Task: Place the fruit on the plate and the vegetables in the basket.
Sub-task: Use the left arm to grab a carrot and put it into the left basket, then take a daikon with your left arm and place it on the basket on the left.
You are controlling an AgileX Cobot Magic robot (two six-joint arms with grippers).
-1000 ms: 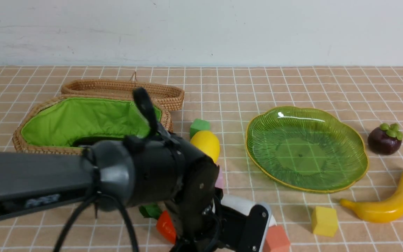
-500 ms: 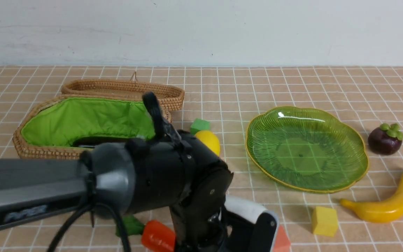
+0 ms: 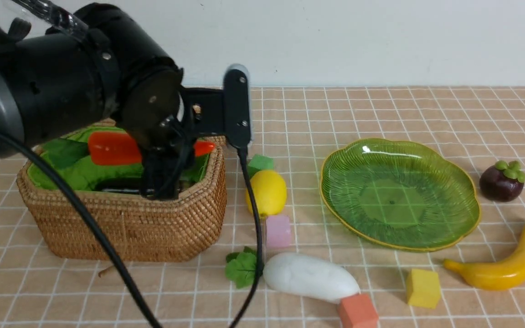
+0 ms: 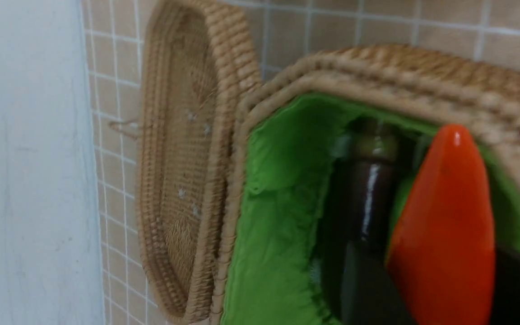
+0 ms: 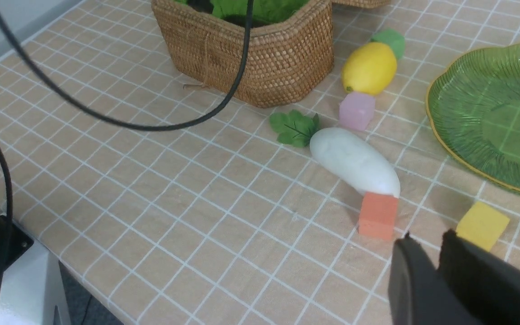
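While the left gripper pinches the carrot over the basket | ease it lower beside the eggplant before letting go | right gripper idle, slightly open, empty

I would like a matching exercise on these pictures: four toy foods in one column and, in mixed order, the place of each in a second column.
1. orange carrot with green leaves
2. white radish with green leaves
3. yellow lemon
4. dark purple mangosteen with green cap

A. on the table, right of the green glass plate
B. in the air over the brown wicker basket
C. on the table, against the orange-red foam cube
D. on the table, next to the green foam cube

Pairs: 1-B, 2-C, 3-D, 4-A
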